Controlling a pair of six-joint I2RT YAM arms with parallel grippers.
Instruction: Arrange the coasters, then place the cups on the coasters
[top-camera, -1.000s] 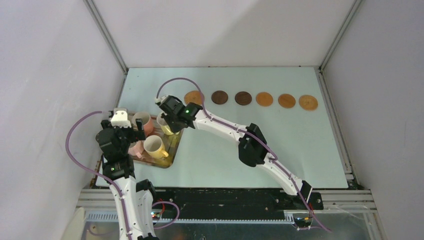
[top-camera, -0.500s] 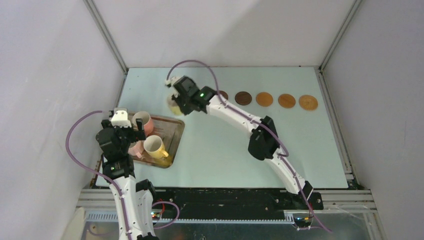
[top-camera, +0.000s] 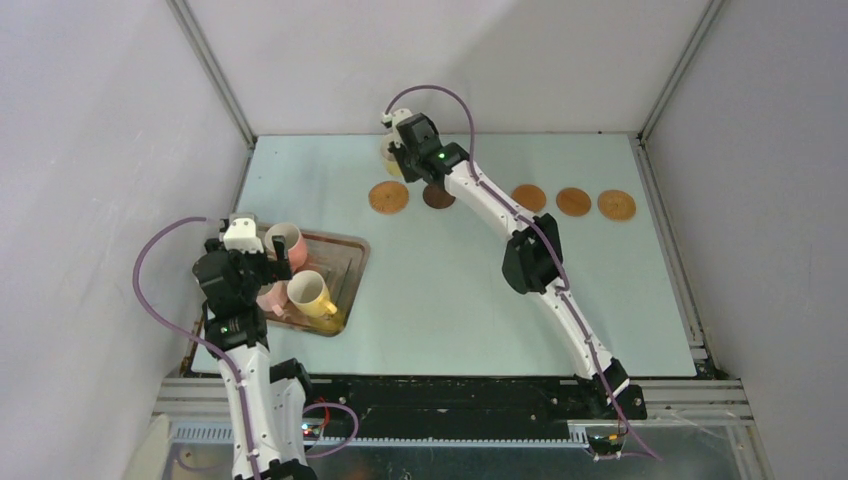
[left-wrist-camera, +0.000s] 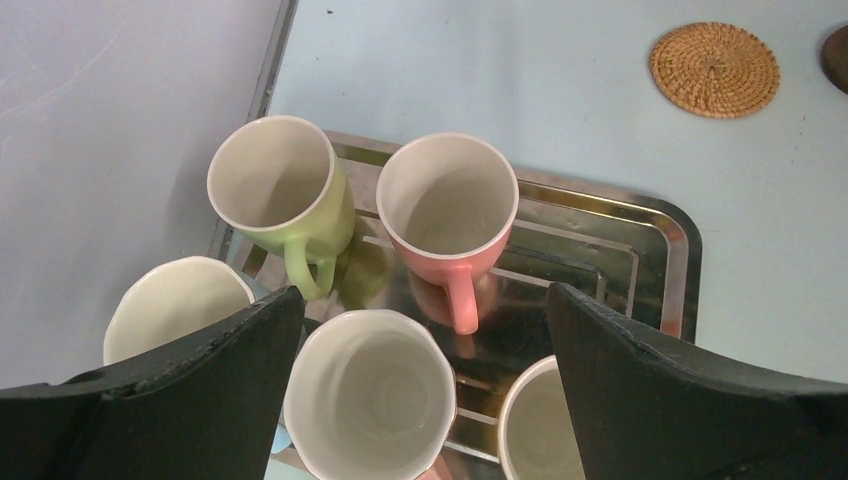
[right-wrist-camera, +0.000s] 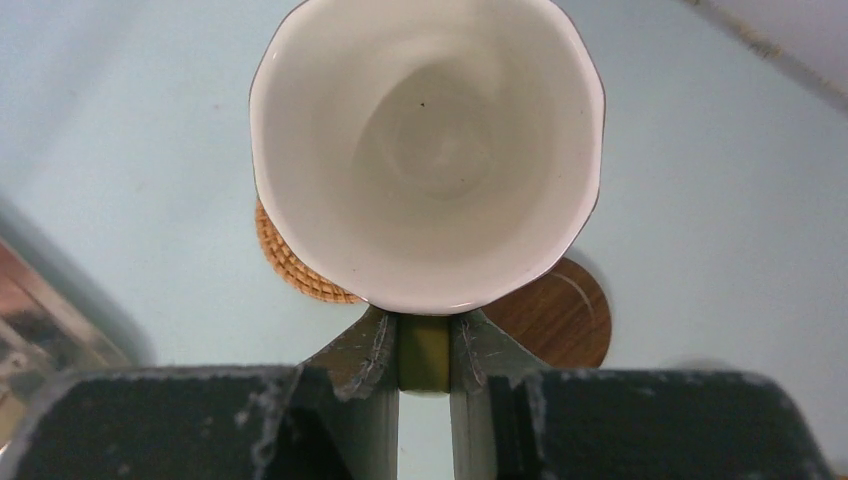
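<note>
My right gripper is shut on the handle of the pale yellow-green cup, holding it in the air at the far side of the table. Under the cup show the edges of a woven coaster and a dark brown coaster. The coasters lie in a row: woven, two dark brown, two orange-brown, woven. My left gripper hangs open over the tray's cups: light green, salmon pink, pale pink, blue, yellow.
The metal tray sits at the near left by the left wall. The right arm stretches across the middle of the table and covers part of the coaster row. Frame posts and walls close in the back and sides.
The right arm has lifted the pale yellow-green cup out of the tray and carried it to the far side, past the coaster row. The left arm has stayed put.
</note>
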